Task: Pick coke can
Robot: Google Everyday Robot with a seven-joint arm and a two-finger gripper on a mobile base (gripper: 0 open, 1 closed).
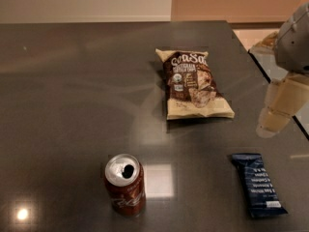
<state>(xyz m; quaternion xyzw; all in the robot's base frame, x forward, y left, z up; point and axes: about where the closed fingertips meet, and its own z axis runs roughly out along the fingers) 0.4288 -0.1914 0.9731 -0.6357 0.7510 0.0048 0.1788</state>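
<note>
Coke can (125, 185): upright on the desk (63, 105), close to the front edge and somewhat left of its middle. We note a dark red-brown body with white script on the side that faces us. Its silver top faces up, with the dark mouth hole on the right half of the lid. Nothing touches the can.

Camera view, single view on record:

- Chip bag (195, 83), brown and cream, lies flat on the right half of the desk. It is nearer the back edge than the front, with its long axis running roughly back to front. It is well apart from the can.
- Snack bar wrapper (258, 185), dark blue with pale print, lies flat near the front right corner. It is about level with the can but far to the can's right, and apart from the chip bag.
- Gripper (277, 110): cream-coloured segments hang below a grey arm housing (294, 37) at the right edge of the desk. It sits to the right of the chip bag and farther back than the wrapper. We see it touching none of the three items, and it is well apart from the can, which is across the desk toward the front left. The gripper is fully open, and we see nothing held in it.
- Desk surface is dark and glossy. A pale square reflection (159, 180) lies just right of the can, and a small bright spot (21, 214) shows near the front left corner.
</note>
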